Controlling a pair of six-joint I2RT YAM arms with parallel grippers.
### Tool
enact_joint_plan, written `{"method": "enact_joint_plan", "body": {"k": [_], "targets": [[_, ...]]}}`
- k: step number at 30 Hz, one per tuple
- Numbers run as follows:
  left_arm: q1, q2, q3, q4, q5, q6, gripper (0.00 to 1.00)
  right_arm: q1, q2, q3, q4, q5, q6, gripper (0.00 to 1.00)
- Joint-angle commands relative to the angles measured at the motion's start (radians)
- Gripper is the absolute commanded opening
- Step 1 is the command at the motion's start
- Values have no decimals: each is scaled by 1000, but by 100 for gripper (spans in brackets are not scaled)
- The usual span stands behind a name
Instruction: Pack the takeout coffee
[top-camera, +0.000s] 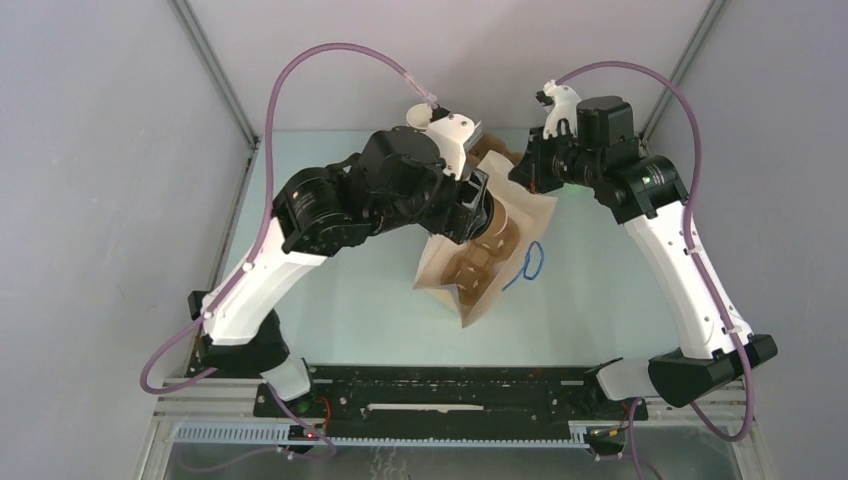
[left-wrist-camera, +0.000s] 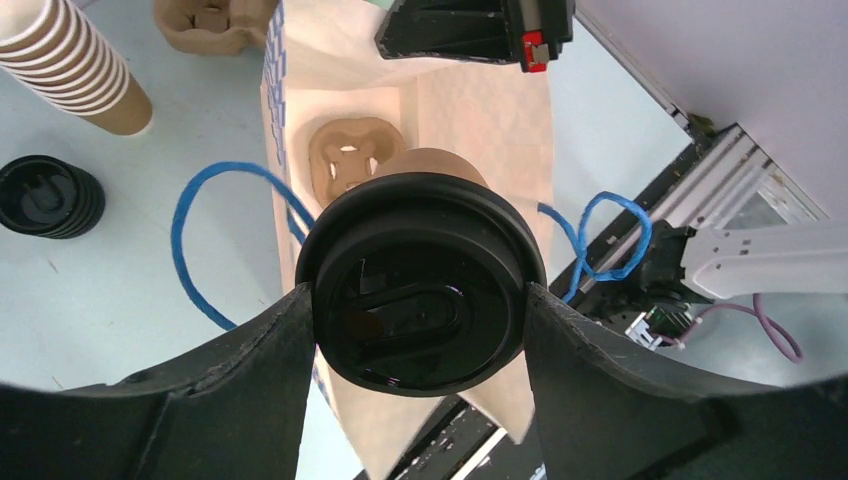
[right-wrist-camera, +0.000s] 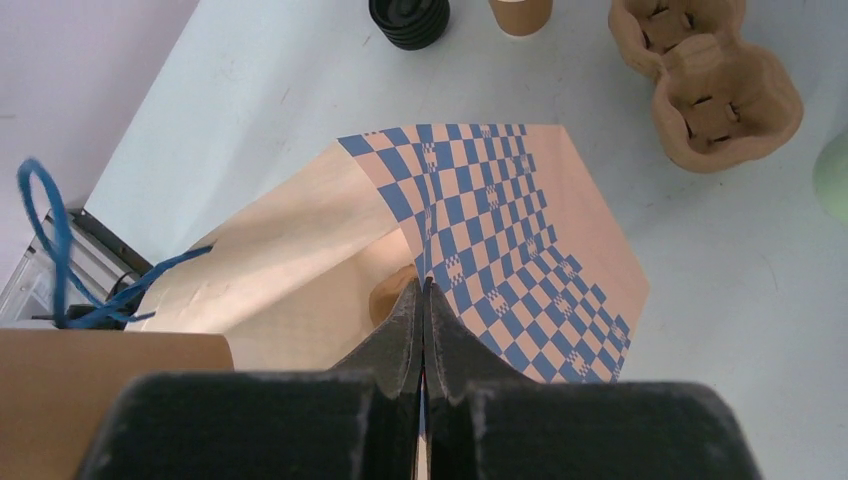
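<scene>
The takeout coffee (left-wrist-camera: 420, 285), a brown paper cup with a black lid, hangs in my left gripper (left-wrist-camera: 420, 300), whose fingers press on both sides of the lid. It is over the mouth of the open paper bag (left-wrist-camera: 480, 110), which stands on the table (top-camera: 330, 290). A pulp cup tray (left-wrist-camera: 350, 160) sits inside the bag. My right gripper (right-wrist-camera: 422, 290) is shut on the bag's blue-checkered upper edge (right-wrist-camera: 500, 220) and holds it up. From above, the left gripper (top-camera: 483, 215) and right gripper (top-camera: 520, 170) meet at the bag (top-camera: 480, 300).
A stack of paper cups (left-wrist-camera: 75, 60), a stack of black lids (left-wrist-camera: 50, 195) and a spare pulp tray (right-wrist-camera: 715, 80) stand beyond the bag. A pale green cup (right-wrist-camera: 835, 175) shows at the right edge. The bag's blue cord handles (left-wrist-camera: 200, 230) loop out on both sides.
</scene>
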Motion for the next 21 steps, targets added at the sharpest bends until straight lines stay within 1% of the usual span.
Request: {"method": "enact_joint_plan", "body": {"k": [1,4,7,19,21], "targets": [[-4,-29,-4,30,-82,13,45,8,-18,19,55,-36,8,0],[-9,-12,-19,36,-55,18,45,10,-16,26,53,-38,17,0],[-19,12,-22,33,-60,39,44,10,-13,34,48,-37,28,0],[-30,100,-34,1,-138,66,42,7,-4,25,63,-109,33,0],[-33,117,-39,-11,-148,71,44,7,-1,25,63,-118,41,0]]}}
